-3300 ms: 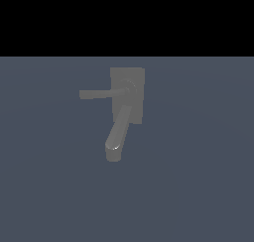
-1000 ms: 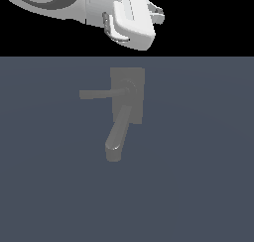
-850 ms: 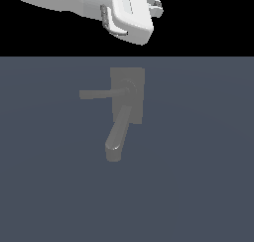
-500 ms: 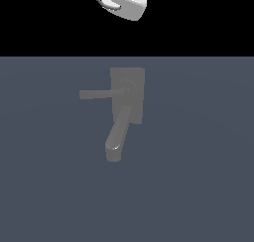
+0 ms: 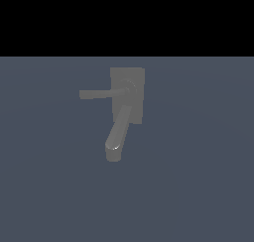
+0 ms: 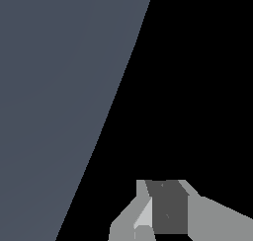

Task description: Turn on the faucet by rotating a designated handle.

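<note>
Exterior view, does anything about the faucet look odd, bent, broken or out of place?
Nothing stands out. The faucet looks whole: the handle sticks straight out from the hub toward the exterior view's left, and the spout angles downward. The arm is absent from that view; the wrist view shows only gripper parts.

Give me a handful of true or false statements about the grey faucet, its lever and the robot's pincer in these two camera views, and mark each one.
1. The thin grey lever handle sticks out toward the exterior view's left from the round hub. True.
2. The thick rounded spout points up toward the flat rectangular back plate's top. False: it runs downward in the picture, below the hub.
3. The pincer is clamped on the handle. False: no arm shows in the exterior view, and nothing touches the small matte grey faucet.
4. The wrist view shows the faucet. False: only grey surface, black background and pincer parts.
5. The handle is slimmer than the spout. True.
</note>
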### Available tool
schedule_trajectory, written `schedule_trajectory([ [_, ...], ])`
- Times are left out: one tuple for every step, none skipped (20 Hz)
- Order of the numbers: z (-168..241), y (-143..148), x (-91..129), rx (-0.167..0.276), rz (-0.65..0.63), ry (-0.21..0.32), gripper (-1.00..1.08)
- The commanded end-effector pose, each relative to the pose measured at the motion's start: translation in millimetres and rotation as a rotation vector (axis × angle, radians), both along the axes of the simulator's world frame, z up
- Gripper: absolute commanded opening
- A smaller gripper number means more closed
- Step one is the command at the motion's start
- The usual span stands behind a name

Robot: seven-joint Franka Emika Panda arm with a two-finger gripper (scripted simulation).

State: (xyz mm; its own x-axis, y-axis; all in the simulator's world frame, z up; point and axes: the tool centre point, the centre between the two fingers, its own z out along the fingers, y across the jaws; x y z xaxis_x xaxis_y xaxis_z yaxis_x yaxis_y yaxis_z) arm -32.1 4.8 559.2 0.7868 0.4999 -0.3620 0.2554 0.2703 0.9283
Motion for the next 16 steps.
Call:
schedule_trajectory([
  [30,19,-6,-0.024,0.054,-0.078,-1.0],
  [41,28,-9,-0.037,0.075,-0.106,-1.0],
  [52,37,-12,-0.05,0.096,-0.133,-1.0],
  [62,46,-15,-0.065,0.117,-0.159,-1.0],
  [71,55,-18,-0.081,0.138,-0.184,-1.0],
  [79,65,-21,-0.097,0.159,-0.208,-1.0],
  [87,75,-24,-0.115,0.18,-0.229,-1.0],
  [94,85,-27,-0.134,0.202,-0.25,-1.0],
  [101,96,-30,-0.154,0.223,-0.269,-1.0],
  [106,107,-33,-0.174,0.244,-0.286,-1.0],
  [111,118,-36,-0.195,0.265,-0.302,-1.0],
  [115,129,-39,-0.217,0.286,-0.316,-1.0],
  [118,141,-41,-0.24,0.307,-0.328,-1.0],
  [120,152,-43,-0.263,0.328,-0.339,-1.0],
  [121,164,-45,-0.287,0.349,-0.348,-1.0],
  [121,176,-47,-0.312,0.369,-0.355,-1.0],
])
